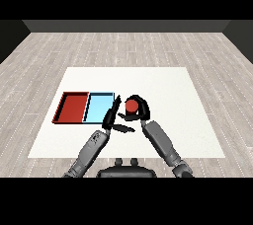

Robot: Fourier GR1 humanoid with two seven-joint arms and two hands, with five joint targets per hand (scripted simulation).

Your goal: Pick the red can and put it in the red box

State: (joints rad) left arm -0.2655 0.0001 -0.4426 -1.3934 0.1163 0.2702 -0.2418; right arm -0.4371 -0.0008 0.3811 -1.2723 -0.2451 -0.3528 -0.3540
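Note:
The red can [131,106] is held up off the white table just right of the light blue tray [98,108]. My right hand [140,109] is curled round the can, fingers arching over its far side and the thumb reaching in below it. The red tray [71,107] lies left of the blue one, nothing inside it. My left hand [111,115] hangs with straight fingers over the blue tray's right edge, close to the can's left side, its thumb [122,128] pointing right.
The two trays sit side by side at the table's [163,86] left centre. White table surface stretches to the right and behind the can. Grey wood floor surrounds the table.

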